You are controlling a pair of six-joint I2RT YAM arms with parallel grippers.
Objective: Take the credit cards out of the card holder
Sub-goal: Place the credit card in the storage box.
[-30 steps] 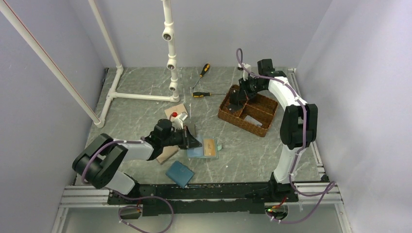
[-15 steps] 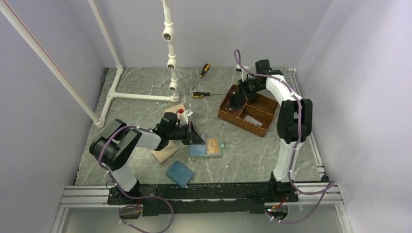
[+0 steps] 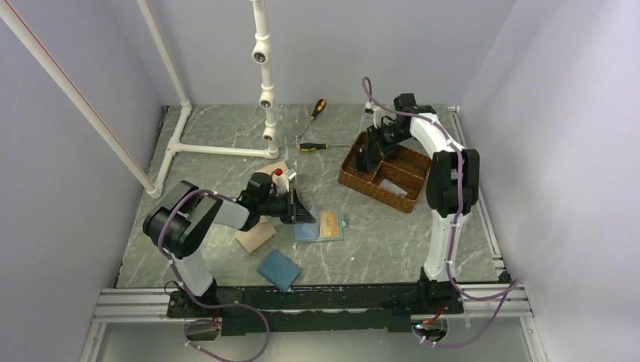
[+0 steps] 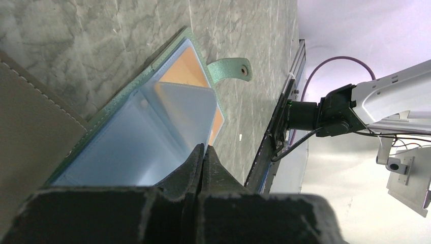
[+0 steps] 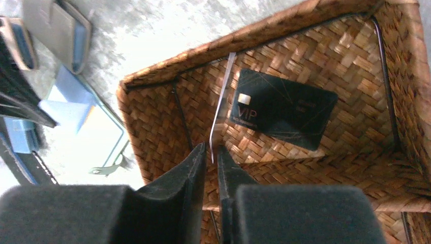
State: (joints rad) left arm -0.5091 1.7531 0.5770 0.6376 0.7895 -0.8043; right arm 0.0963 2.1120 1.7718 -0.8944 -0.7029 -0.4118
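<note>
The sage-green card holder [image 3: 321, 227] lies open mid-table, pale blue inside [image 4: 127, 132], with an orange-tan credit card [image 4: 184, 71] tucked in its pocket. My left gripper [image 3: 300, 214] is shut, its tips [image 4: 204, 148] pinching the holder's raised clear inner flap. My right gripper [image 3: 368, 160] hangs over the woven basket [image 3: 400, 197]. Its jaws [image 5: 211, 148] stand slightly open around the near end of a pale credit card [image 5: 222, 114], which stands on edge in a basket compartment. A black credit card [image 5: 284, 109] lies flat beside it.
A blue wallet [image 3: 278, 269] lies near the front edge and a tan wallet [image 3: 255, 238] sits left of the holder. Two screwdrivers [image 3: 318, 110] [image 3: 315, 147] and a white pipe frame [image 3: 264, 75] stand at the back. A small red-capped part is mounted on my left gripper.
My right gripper's jaws have parted a little around the pale card in the basket. My left arm's elbow swung up and right while its shut tips stayed on the holder.
</note>
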